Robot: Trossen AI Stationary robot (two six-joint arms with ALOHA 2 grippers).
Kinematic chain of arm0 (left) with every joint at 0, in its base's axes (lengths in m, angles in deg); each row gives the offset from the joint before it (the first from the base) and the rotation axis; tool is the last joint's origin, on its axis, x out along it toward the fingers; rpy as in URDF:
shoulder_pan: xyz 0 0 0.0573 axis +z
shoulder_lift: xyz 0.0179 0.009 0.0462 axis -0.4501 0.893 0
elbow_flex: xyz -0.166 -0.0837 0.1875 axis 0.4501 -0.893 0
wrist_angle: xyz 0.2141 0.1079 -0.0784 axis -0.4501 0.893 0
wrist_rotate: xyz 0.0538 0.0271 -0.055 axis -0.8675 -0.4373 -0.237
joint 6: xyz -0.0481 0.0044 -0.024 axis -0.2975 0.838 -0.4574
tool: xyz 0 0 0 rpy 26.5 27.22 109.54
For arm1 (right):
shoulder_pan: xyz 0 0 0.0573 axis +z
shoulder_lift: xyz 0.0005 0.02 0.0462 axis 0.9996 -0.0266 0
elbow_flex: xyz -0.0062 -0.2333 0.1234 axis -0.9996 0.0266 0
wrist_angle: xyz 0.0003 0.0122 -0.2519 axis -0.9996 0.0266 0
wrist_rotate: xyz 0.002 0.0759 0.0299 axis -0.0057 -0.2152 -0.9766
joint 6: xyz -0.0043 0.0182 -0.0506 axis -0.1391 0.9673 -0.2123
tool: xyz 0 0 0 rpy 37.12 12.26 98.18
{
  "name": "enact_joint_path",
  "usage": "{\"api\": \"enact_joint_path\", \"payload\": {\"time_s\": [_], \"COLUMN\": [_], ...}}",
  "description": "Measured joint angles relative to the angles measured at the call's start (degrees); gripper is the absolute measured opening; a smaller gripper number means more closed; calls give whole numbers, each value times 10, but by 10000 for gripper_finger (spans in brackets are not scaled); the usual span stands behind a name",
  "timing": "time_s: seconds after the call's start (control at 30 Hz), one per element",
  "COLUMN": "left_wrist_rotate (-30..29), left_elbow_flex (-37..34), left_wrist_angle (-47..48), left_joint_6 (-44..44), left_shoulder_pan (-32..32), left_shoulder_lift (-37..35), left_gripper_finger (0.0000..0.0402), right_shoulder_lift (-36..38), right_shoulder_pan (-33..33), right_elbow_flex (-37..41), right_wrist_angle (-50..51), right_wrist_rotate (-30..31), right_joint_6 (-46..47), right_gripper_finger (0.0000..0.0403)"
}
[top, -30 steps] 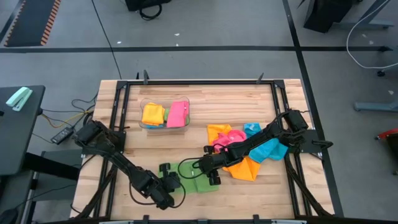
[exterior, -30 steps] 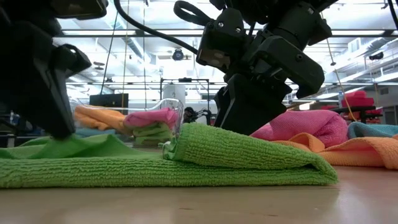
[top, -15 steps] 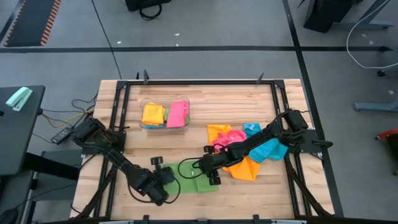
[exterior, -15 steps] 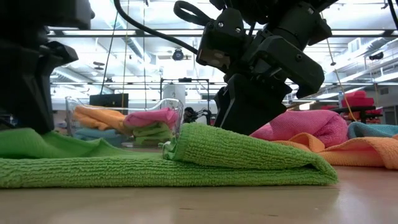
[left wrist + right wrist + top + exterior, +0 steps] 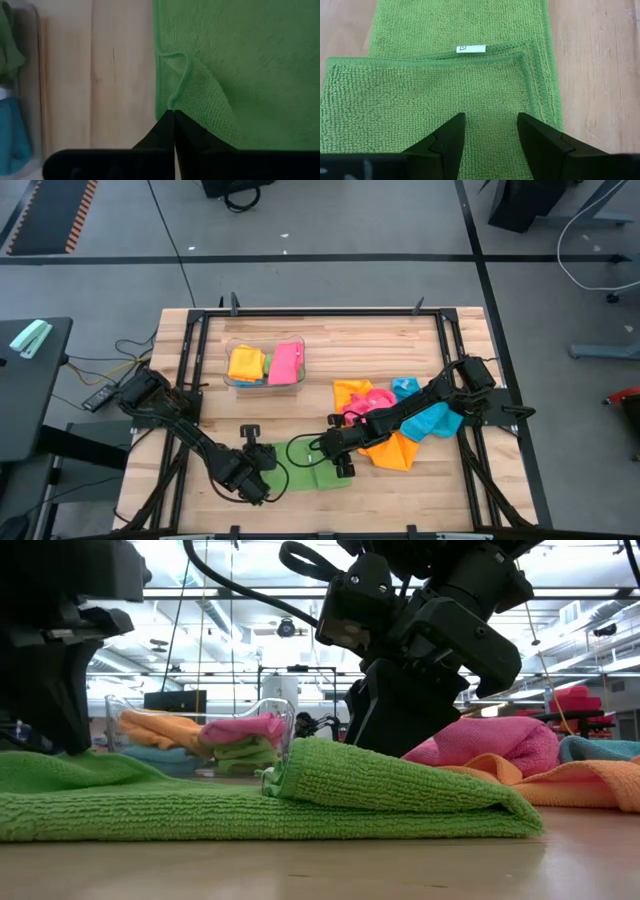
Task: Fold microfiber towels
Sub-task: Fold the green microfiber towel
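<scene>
Surface: wooden table (image 5: 330, 340) with a dark frame, grey floor around it; in the low view we look past the arms into a hall with ceiling lights.
Left gripper: our left gripper (image 5: 262, 463) is down at the left part of the green towel, its fingers (image 5: 172, 131) pressed together. In the left wrist view the tips meet right at a small raised fold on the edge of the green towel (image 5: 312, 467). We cannot say for certain that cloth is pinched between them.
Right gripper: our right gripper (image 5: 325, 450) sits over the other part of the same towel, jaws standing apart, both fingers (image 5: 449, 137) resting on the folded layer.
Green towel: flat on the wood, partly folded. In the right wrist view a doubled layer lies between and just ahead of the open jaws, its corner ahead of them, with a small white label (image 5: 471, 48) on the lower layer just beyond. In the low view the folded part (image 5: 400, 785) rises as a thick roll beneath the right arm.
Waiting towels: pile (image 5: 405, 425) of orange, pink and blue cloths behind the right gripper, under that arm.
Bin: clear plastic bin (image 5: 265, 365) well beyond both grippers, holding folded orange and pink towels.
</scene>
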Motion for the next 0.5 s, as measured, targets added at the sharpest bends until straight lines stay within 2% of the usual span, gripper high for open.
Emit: {"api": "enact_joint_path", "payload": {"time_s": [0.27,0.5], "left_wrist_rotate": [3,42], "left_elbow_flex": [0,0], "left_wrist_angle": [35,28], "left_joint_6": [-13,-28], "left_shoulder_pan": [5,5], "left_shoulder_lift": [1,1], "left_gripper_finger": [16,10], "right_shoulder_lift": [0,0], "right_shoulder_pan": [0,0], "right_elbow_flex": [0,0], "right_wrist_angle": [0,0], "right_wrist_rotate": [0,0], "right_joint_6": [2,3], "right_gripper_finger": [190,190]}}
